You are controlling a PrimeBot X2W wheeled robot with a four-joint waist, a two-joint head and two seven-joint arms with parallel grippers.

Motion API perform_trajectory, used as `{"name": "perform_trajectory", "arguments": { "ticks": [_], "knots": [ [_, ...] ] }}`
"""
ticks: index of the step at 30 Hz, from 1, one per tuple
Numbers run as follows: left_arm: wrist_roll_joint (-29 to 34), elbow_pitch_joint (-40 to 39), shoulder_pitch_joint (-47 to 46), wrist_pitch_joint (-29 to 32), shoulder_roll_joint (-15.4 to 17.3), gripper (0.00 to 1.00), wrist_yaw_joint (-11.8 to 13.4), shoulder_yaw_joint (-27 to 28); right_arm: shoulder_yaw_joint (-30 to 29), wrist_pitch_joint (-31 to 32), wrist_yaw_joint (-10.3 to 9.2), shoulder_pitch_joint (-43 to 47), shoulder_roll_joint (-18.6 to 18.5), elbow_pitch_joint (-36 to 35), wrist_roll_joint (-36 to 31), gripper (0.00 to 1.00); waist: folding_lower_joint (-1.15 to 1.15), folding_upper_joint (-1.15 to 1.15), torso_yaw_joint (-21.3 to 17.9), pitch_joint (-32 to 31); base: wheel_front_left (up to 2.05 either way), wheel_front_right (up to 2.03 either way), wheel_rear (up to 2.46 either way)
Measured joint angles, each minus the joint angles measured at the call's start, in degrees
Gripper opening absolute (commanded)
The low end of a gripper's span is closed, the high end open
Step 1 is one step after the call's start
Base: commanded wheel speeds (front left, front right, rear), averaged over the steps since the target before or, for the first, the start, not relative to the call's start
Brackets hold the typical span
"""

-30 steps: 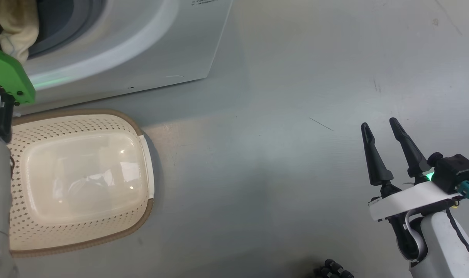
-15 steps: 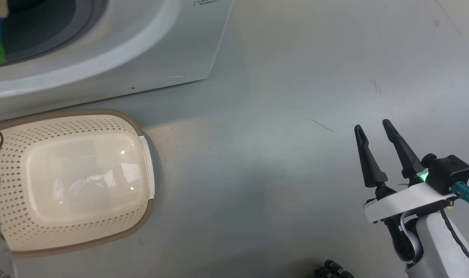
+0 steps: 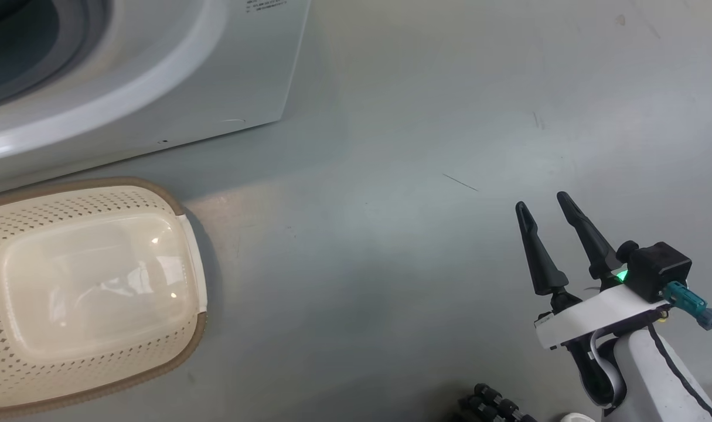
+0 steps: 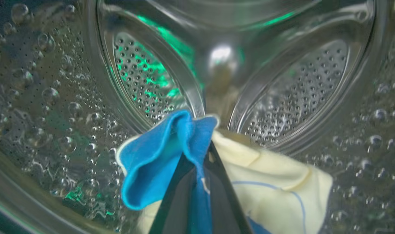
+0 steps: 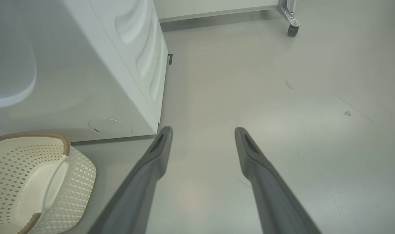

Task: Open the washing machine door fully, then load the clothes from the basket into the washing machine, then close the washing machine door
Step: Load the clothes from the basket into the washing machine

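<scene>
In the left wrist view my left gripper (image 4: 199, 162) is inside the steel perforated drum (image 4: 145, 78) of the washing machine (image 3: 156, 76), shut on the clothes (image 4: 269, 182), a cream-yellow garment with a blue part (image 4: 155, 162) bunched over the fingertips. The cream basket (image 3: 86, 293) with its brown rim stands on the floor in front of the machine, and nothing lies in it. My right gripper (image 3: 546, 205) hangs open over bare floor at the lower right, well apart from basket and machine. The washing machine door is out of view.
The machine's white side panel (image 5: 132, 65) and the basket's white handle (image 5: 54, 182) lie left of the right gripper. A caster wheel (image 5: 292, 30) of a cart stands far back. Grey floor (image 3: 420, 146) stretches to the right of the machine.
The left arm with its green part and the cream garment has gone from the head view into the drum opening. The head camera has shifted, sliding the scene left. The right gripper stays open.
</scene>
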Motion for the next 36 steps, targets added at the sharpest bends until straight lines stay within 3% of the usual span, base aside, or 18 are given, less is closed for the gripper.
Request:
{"name": "perform_trajectory", "arguments": {
  "ticks": [17, 26, 28, 32, 34, 36],
  "knots": [
    [-3.49, -1.97, -10.17, -1.65, 2.41, 0.00, -0.52, 4.43, 1.55, 0.00, 0.00, 0.02, 1.14, -0.09, 0.65, 1.00, 0.00, 0.00, -5.78, 4.65, 0.00, 0.00, 0.00],
    [-5.13, 3.00, -10.37, -1.96, 2.07, 0.00, -1.62, 5.33, 0.66, 0.00, 0.00, 0.26, 2.20, -0.07, 0.99, 1.00, 0.00, 0.00, -7.79, 7.05, 0.00, 0.00, 0.00],
    [-4.42, 4.02, -10.35, -1.96, 2.25, 0.14, -1.57, 4.82, 0.56, 0.00, 0.00, 0.26, 2.22, -0.07, 1.00, 1.00, 0.00, 0.00, -7.80, 7.21, 0.00, 0.00, 0.00],
    [-1.02, 6.60, -10.10, -1.96, 3.89, 0.00, -1.27, 2.05, -0.12, 0.00, 0.00, 0.26, 2.18, -0.07, 1.00, 1.00, 0.00, 0.00, -7.29, 7.07, 0.00, 0.00, 0.00],
    [1.04, 8.64, -9.90, -1.48, 4.46, 0.00, -0.43, 0.42, 0.02, 0.00, 0.00, 0.25, 1.96, -0.05, 1.00, 1.00, 0.00, 0.00, -6.72, 6.75, 0.00, 0.00, 0.00],
    [1.05, 9.36, -9.89, -0.80, 4.53, 0.32, -0.34, 0.19, 0.19, 0.00, 0.00, 0.25, 1.97, -0.04, 1.00, 1.00, 0.00, 0.00, -6.58, 6.66, 0.00, 0.00, 0.00]
  ]
}}
